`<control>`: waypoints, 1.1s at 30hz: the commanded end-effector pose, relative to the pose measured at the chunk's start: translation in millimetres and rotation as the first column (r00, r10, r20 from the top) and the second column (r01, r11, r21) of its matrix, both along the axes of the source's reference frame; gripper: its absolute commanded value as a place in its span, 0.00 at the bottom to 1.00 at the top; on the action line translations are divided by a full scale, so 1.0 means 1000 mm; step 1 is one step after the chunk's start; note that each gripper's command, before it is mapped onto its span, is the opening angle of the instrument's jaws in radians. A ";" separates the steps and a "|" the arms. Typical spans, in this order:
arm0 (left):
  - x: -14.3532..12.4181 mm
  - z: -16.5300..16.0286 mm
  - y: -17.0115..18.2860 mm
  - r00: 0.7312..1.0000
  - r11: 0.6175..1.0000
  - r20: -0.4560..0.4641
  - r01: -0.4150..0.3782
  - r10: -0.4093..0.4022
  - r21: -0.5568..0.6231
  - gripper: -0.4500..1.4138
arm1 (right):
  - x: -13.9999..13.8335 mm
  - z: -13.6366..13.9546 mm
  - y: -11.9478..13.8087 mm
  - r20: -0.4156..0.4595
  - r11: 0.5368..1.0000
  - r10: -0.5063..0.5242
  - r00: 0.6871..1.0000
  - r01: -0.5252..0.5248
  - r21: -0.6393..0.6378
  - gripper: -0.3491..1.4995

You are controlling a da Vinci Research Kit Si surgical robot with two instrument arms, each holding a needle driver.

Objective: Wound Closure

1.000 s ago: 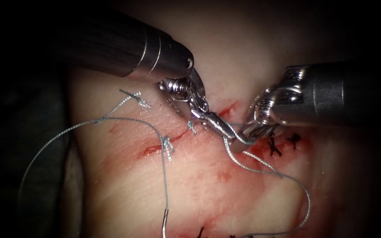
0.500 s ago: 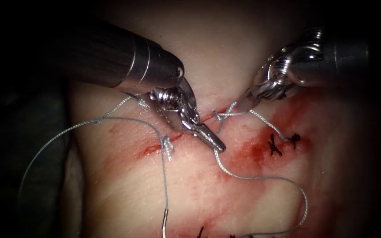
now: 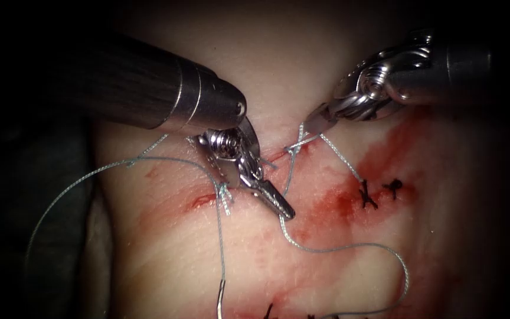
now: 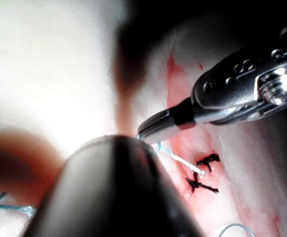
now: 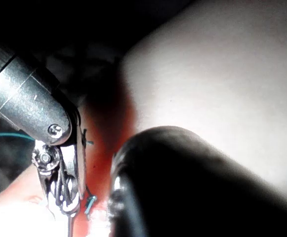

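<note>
The left tool point(image 3: 286, 212) reaches down from the upper left over the cut point(image 3: 205, 201) in the tissue point(image 3: 337, 65). Its jaws are shut on the grey thread point(image 3: 332, 248), which loops off to the lower right. The right tool point(image 3: 311, 125) comes from the upper right, jaws shut on thread just above a knot point(image 3: 294, 150) lying on the cut. One strand runs from those jaws to the dark stitches point(image 3: 366, 195). The needle point(image 3: 221, 300) lies free on the tissue at the bottom edge, held by neither tool. The left wrist view has the right tool point(image 4: 145, 132) holding thread point(image 4: 179, 159).
A tied grey stitch point(image 3: 225, 197) sits on the cut to the left, and a long thread loop point(image 3: 66, 195) sweeps out to the left. Red fluid point(image 3: 326, 207) stains the tissue around the cut. The left tool point(image 5: 64, 200) hangs beside the right arm's shaft.
The right tool has drawn away from the left jaws, up and to the right, pulling thread taut. A knot has formed on the cut. The left tool shifted slightly left.
</note>
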State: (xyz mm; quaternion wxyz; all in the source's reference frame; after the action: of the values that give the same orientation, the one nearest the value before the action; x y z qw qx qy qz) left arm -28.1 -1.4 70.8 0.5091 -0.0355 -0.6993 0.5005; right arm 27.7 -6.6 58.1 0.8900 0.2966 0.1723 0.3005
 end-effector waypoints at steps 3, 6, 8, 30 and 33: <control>-0.0005 0.0005 -0.0001 1.000 1.000 0.003 -0.004 0.004 0.000 0.00 | 0.0012 0.0005 0.0009 -0.030 0.999 -0.033 0.999 0.032 -0.038 0.00; -0.0005 0.0005 -0.0002 1.000 1.000 0.004 -0.008 0.008 0.000 0.00 | 0.0015 0.0007 0.0012 -0.037 0.998 -0.027 0.999 0.026 -0.050 0.00; -0.0005 0.0004 -0.0004 1.000 1.000 0.005 -0.011 0.011 0.000 0.00 | 0.0017 0.0009 0.0014 -0.047 0.998 -0.029 0.998 0.026 -0.063 0.00; -0.0006 -0.0002 -0.0023 0.998 0.998 -0.001 -0.055 0.055 0.022 0.00 | 0.0038 0.0035 0.0031 -0.149 0.792 -0.515 0.844 0.402 -0.459 0.00; -0.0007 -0.0002 -0.0031 0.997 0.997 -0.006 -0.072 0.072 0.029 0.00 | 0.0041 0.0041 0.0045 -0.118 0.674 -0.647 0.754 0.492 -0.550 0.00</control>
State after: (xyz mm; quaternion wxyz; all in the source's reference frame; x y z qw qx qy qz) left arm -28.3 -4.8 70.0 0.4924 0.0017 -0.7060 0.5090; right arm 31.0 -2.6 61.9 0.9440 0.1406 0.2756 -0.1149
